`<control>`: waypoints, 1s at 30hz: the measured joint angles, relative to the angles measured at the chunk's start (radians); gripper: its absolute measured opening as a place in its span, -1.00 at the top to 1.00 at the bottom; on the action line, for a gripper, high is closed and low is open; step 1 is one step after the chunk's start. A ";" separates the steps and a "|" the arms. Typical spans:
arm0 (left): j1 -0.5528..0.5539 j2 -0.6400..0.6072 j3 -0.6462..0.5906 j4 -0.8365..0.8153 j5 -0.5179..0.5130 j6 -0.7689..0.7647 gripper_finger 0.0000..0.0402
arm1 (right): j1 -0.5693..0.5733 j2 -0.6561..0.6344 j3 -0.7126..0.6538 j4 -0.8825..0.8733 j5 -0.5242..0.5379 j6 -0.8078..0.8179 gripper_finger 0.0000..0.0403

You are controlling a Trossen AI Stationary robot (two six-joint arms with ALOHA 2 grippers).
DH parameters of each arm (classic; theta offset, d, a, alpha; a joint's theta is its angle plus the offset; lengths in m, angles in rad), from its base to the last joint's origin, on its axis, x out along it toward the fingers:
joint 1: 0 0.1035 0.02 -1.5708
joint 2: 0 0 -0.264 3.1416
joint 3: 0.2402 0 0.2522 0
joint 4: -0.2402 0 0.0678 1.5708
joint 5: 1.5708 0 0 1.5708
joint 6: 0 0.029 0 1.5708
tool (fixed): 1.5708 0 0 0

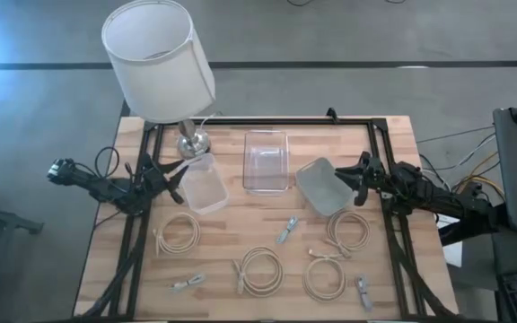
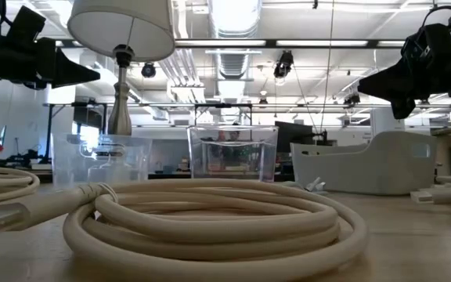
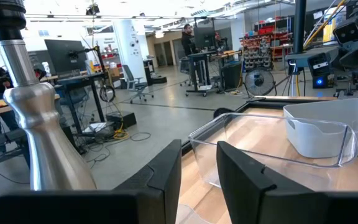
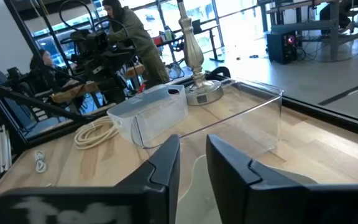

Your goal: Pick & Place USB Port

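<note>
Three small grey USB adapters lie flat on the wooden table: one mid-table, one near the front left, one near the front right. My left gripper hovers above the table beside the translucent white bin, fingers a narrow gap apart and holding nothing. My right gripper hovers by the grey bin, also slightly open and holding nothing. In the low view both grippers hang well above the tabletop.
A clear bin stands between the two other bins. A lamp with a white shade rests on its metal base at the far left. Several coiled cream cables lie across the near half of the table. People stand in the room beyond.
</note>
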 joint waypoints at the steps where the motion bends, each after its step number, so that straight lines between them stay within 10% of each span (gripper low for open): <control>1: 0.000 0.000 0.000 0.000 0.000 0.000 0.47 | 0.000 0.000 0.000 0.000 0.000 0.000 0.60; 30: 0.000 0.000 0.000 0.000 0.000 0.000 0.47 | 0.000 0.000 0.000 0.000 0.000 0.000 0.60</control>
